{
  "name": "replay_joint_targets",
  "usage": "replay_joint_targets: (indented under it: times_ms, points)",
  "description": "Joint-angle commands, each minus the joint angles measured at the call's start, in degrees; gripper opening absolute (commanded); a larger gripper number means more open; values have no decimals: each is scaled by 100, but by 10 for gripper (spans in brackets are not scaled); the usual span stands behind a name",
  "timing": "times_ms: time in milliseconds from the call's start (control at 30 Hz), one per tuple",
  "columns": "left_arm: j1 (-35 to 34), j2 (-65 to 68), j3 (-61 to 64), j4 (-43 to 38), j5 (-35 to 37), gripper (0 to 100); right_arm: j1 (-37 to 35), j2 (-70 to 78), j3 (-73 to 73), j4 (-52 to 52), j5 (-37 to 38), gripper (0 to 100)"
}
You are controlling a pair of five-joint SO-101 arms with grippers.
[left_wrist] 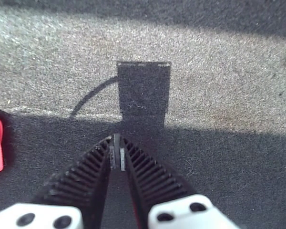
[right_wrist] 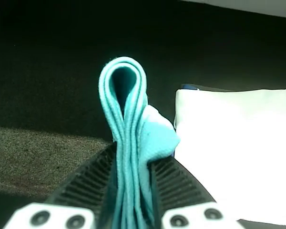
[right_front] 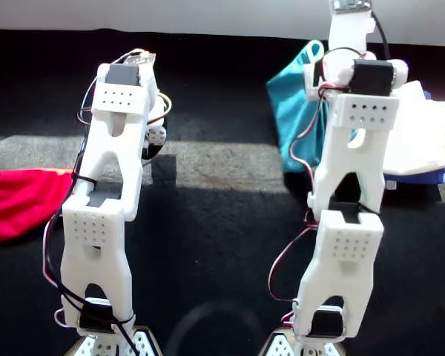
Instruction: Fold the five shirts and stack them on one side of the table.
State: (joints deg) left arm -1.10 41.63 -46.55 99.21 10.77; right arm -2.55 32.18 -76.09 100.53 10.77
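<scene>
Nearest you, both arms are rising from their bases at the near edge of the dark, carpet-covered table (right_front: 222, 245) and stretching away across it.

Your left gripper (left_wrist: 117, 150) is pointing down at the table with its ribbed jaws pressed together at the tips and nothing between them. It is sitting right where shade is meeting a sunlit band (right_front: 208, 167) that is running across the table, and its square shadow (left_wrist: 143, 88) is falling on the lit carpet just beyond the tips.

Off to that arm's outer side, the red shirt (right_front: 18, 200) is lying crumpled and unfolded at the left edge of the table, well apart from the others. A sliver of it is showing at the border of the left wrist view.

Farther out, your right gripper (right_wrist: 131, 157) is clamping the teal shirt (right_wrist: 126, 119). A doubled fold of the cloth is standing up in a loop past the fingertips, and the rest is hanging down toward the table on the inner side of the arm. You cannot tell whether its lower edge is touching the carpet.

Just beside the teal shirt, on the far right of the table, the white shirt (right_wrist: 233, 152) is lying folded flat on top of a blue shirt (right_front: 423, 176), whose edge is peeking out underneath.
</scene>
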Motion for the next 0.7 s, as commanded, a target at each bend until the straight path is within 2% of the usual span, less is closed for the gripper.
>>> replay_joint_targets:
  times_ms: [0,233,500,667]
  points:
    - [-48,-418,-31,-26,44,9,198,-963,286,31,264,6]
    - [-22,-426,-40,-26,53,9,1024,-1042,400,-75,826,6]
    - [-22,-426,-40,-35,53,9,1886,-75,822,-1182,1697,6]
    - [-22,-426,-40,-35,53,9,2149,549,840,-1868,2224,6]
